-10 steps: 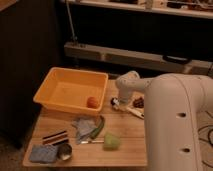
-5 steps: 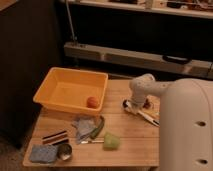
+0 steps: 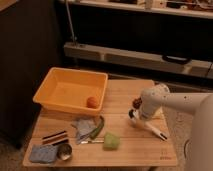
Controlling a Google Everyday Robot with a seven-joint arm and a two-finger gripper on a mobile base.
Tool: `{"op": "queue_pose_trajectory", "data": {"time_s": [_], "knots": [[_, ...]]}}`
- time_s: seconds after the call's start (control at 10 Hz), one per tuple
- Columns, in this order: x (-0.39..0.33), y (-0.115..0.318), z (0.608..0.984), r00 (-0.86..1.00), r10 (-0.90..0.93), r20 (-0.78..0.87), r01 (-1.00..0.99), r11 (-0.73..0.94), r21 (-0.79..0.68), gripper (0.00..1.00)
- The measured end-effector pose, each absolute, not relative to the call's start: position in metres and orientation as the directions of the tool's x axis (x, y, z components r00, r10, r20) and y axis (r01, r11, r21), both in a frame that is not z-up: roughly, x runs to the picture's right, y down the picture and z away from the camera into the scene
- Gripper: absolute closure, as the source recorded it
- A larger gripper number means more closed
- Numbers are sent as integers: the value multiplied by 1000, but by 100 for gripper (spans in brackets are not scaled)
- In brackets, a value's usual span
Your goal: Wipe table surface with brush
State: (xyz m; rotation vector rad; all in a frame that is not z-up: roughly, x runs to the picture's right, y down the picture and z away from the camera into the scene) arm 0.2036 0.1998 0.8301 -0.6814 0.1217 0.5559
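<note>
Hovering low over the right side of the surface [image 3: 120, 93], the gripper [image 3: 136, 111] sits at the head end of the brush [image 3: 151, 127], whose handle slants toward the near-right corner; whether it grasps it I cannot tell.

So the pale wood bench [image 3: 135, 151] has an orange tub [image 3: 60, 107] at back left. Out front there's a grey cloth [image 3: 81, 125], a curved green thing [image 3: 98, 128], a green lump [image 3: 111, 140], a silver-handled utensil [image 3: 91, 142], dark strips [image 3: 54, 136], a bluish sponge [image 3: 41, 153] and a small round cup [image 3: 64, 152]. On the right the white-handled brush [image 3: 152, 129] lies slantwise, with the gripper [image 3: 136, 106] right over its far end.
</note>
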Motion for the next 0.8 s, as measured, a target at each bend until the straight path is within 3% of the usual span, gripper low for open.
{"op": "queue_pose_trajectory", "data": {"time_s": [0.4,0.8], "knots": [[174,234,806,896,394,-204,-427,637,-642,100],[116,240,812,927,359,-106,-328,640,-695,100]]}}
